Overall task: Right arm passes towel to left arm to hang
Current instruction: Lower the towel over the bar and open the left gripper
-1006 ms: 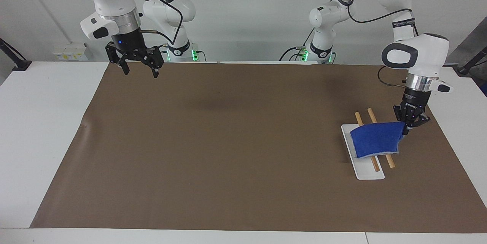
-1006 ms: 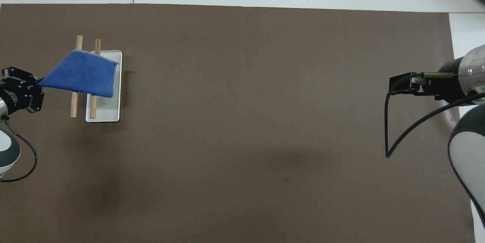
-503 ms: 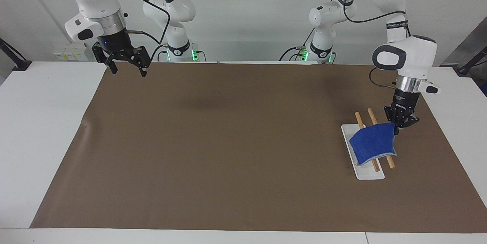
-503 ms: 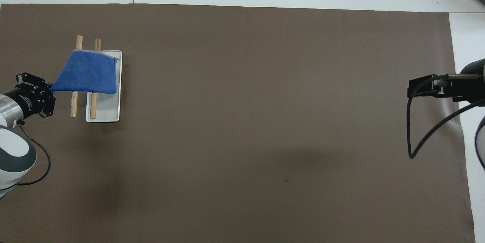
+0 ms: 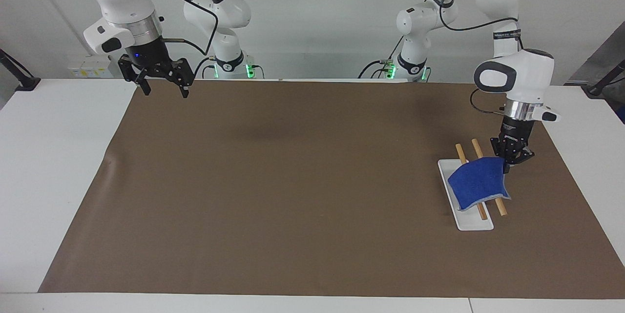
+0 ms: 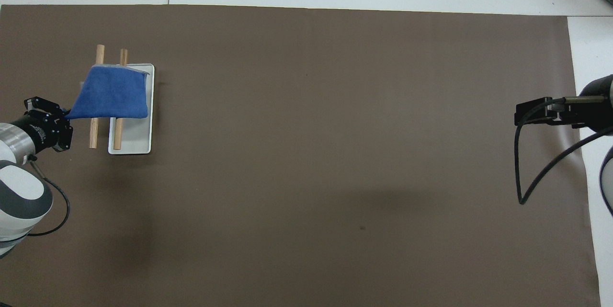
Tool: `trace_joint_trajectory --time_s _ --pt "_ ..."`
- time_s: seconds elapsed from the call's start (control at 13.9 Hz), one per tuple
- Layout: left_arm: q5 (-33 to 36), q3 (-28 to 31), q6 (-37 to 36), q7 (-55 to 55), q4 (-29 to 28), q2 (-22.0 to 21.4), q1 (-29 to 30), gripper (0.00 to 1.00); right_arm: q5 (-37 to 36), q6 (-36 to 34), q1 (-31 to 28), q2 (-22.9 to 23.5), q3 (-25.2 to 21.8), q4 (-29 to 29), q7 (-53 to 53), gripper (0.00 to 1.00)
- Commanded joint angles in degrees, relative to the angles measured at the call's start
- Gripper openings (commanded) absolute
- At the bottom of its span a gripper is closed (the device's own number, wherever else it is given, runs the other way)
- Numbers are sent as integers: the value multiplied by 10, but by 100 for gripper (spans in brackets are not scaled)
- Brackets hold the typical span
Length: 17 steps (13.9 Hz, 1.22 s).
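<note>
You have the towel (image 5: 477, 183) draped across the 2 wooden bars (image 5: 479, 176) that stand over the white tray (image 5: 471, 222), at the left arm's end of the table. One corner of it runs up to the left gripper (image 5: 508, 162), whose fingertips are pinched together on that corner, so the cloth is not yet free.

Over the last second the left gripper has come in from the outer side of the rack toward the bars and a little lower, and the towel has gone from a taut, stretched sheet to a slacker drape with more of its weight on the bars. In the overhead view the held corner (image 6: 69, 115) sits just off the outer bar, beside the left gripper (image 6: 60, 120).

The right gripper (image 5: 161, 86) has drawn away toward the table's right end and hangs near the brown mat's (image 5: 293, 181) right-hand edge, jaws wide apart and empty. It waits.

Read this as the handover done and the hang nearly finished. What you should expect next is a release of that corner; watch that the towel does not slide off the bars toward the tray side once the pull is gone.
</note>
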Motion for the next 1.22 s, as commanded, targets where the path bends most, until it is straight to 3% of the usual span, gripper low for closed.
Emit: trace_joint_trajectory --time_s 0.0,0.14,0.36,0.65,1.15 --pt "-6 5 15 13 -8 0 -7 58 -1 -8 8 -4 -10 -1 -14 100" --pt "-6 5 14 18 -6 1 -4 76 -1 -11 7 -4 -10 -1 -25 100" --pt "-6 5 13 31 2 2 3 85 -1 -18 5 -4 -10 -1 -53 100" --pt "-6 7 -8 77 15 7 22 87 -1 -25 5 -6 -8 1 -61 100" --pt "-4 8 -144 157 62 1 52 88 25 -28 4 -6 -9 0 -63 100"
